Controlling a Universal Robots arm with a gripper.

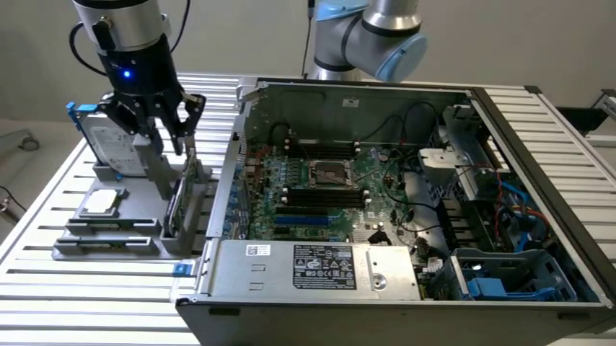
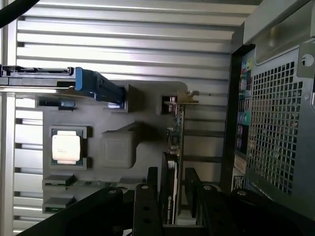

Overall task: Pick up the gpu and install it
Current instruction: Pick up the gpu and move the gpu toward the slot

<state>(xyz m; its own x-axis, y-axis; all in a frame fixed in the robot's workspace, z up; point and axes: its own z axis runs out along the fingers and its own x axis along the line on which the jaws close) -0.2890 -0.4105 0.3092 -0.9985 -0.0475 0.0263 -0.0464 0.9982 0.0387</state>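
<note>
Jaws open; upright gpu (image 2: 174, 140) between them, in the grey holder (image 2: 118, 147)

This is looking like a robotics lab set up for computer assembly. A counter (image 1: 58, 288) of ribbed aluminium slats is carrying everything, and a blue-and-silver robot arm (image 1: 385, 32) is standing at twelve o'clock in the exterior view. A desktop computer case (image 1: 385, 321) is lying open across the centre and toward three o'clock, its motherboard (image 1: 327, 180) and cabling showing. Toward nine o'clock a grey moulded fixture (image 1: 115, 241) is holding loose parts in shaped pockets: a hard drive (image 1: 111, 144) with blue rails standing upright, a square silver chip (image 1: 103, 202) lying flat, a gpu (image 2: 176, 137) standing on edge. A bare pale wall (image 1: 241, 36) is closing off the scene behind.
</note>
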